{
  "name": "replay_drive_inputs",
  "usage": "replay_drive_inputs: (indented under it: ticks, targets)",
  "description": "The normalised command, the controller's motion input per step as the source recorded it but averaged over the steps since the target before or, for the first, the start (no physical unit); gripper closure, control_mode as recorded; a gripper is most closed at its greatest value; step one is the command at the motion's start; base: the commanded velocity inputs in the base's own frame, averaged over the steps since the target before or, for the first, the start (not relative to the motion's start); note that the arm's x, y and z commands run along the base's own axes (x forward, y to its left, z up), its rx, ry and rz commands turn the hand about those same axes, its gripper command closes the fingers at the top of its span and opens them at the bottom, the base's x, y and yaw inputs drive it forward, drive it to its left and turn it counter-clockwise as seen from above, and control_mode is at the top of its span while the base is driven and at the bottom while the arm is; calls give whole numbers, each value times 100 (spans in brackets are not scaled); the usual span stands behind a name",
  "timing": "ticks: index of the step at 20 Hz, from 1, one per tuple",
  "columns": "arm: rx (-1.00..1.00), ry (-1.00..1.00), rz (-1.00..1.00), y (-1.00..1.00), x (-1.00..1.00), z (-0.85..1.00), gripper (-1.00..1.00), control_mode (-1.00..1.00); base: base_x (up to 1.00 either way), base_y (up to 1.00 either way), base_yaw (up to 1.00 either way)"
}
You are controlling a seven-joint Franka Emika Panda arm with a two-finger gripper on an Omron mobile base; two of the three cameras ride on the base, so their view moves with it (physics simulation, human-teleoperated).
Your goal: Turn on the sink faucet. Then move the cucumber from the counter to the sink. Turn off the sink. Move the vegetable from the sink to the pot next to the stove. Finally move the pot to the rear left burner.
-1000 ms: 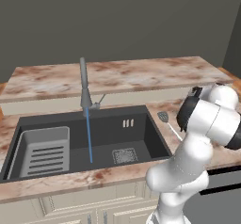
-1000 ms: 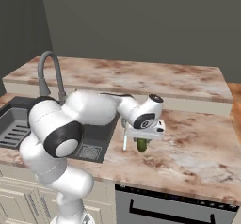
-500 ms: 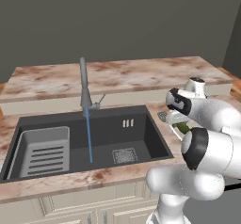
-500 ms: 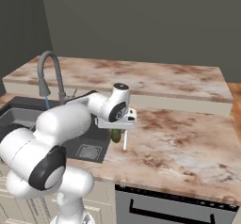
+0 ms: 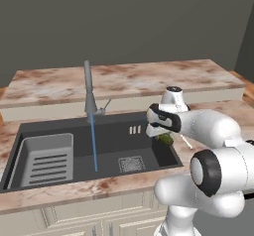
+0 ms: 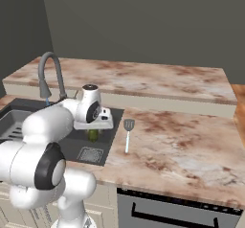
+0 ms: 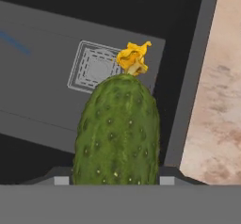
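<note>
Cucumber pinched in the pincer, roughly level, blossom end toward the back, over the near-right corner of the sink. Drain grate lies below and ahead of the pincer; basin wall and bench edge just beside it. Risk, as I judge it: released this close to the wall, the cucumber may strike the rim and roll out. Faucet stream runs well apart, so it may miss the water.

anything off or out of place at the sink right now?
Nothing stands out. The faucet is running into the sink, as the task wants. The gripper holds the cucumber over the sink's right end. A spatula lies flat on the counter beside it.
</note>
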Motion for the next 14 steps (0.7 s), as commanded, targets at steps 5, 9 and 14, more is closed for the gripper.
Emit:
replay_drive_inputs:
  ticks: [5,9,14]
  targets:
    - [0,2,6,91,37,-14,100,-100,0,0,0]
    - [0,0,10,69,47,-30,100,-100,0,0,0]
    - [0,0,9,45,48,-29,100,-100,0,0,0]
